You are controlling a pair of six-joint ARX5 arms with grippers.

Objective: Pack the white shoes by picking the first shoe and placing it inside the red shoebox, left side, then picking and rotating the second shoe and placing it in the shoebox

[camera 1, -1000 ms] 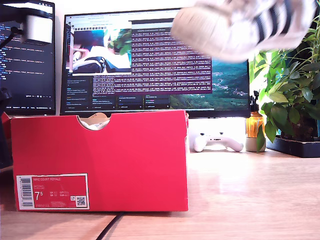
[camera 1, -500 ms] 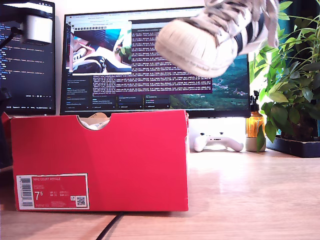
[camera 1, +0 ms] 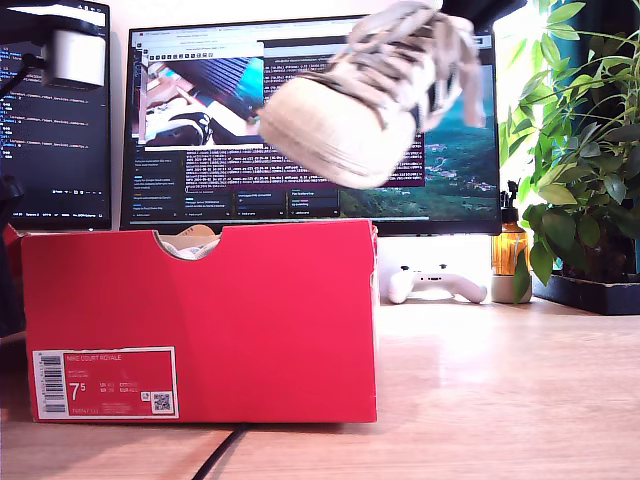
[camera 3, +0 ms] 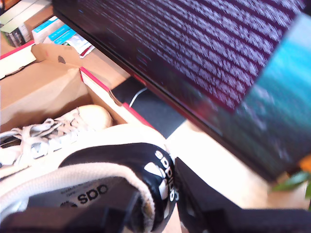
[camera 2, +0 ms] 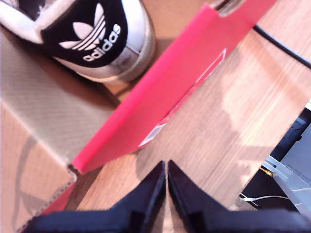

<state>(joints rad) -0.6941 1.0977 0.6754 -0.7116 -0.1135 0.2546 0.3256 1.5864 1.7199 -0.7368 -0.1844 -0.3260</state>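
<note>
1. A white leather low-top sneaker with black side stripes [camera 1: 350,105] is held in the air above the far right end of the large bright red cardboard shoebox [camera 1: 200,320], as the exterior view shows it, with the rubber toe tipped down and towards the camera.

2. The second claw [camera 3: 170,194] is clamped on that sneaker's black heel tab; a heel grip appears chosen so that the toe swings free for turning.

3. The other white sneaker [camera 2: 92,39] already lies inside the shoebox, heel tab towards the labelled end wall; its toe-to-heel direction suggests the carried shoe is being turned to nest the opposite way.

4. The first claw [camera 2: 166,170] is seen with its fingers pressed together and nothing between them, parked over the wooden tabletop [camera 1: 500,400] just outside the shoebox wall, apparently kept clear of the drop zone.

5. The half-round notch in the shoebox's top edge shows a pale rounded part of the packed shoe.

6. The lowering is judged the step left.
</note>
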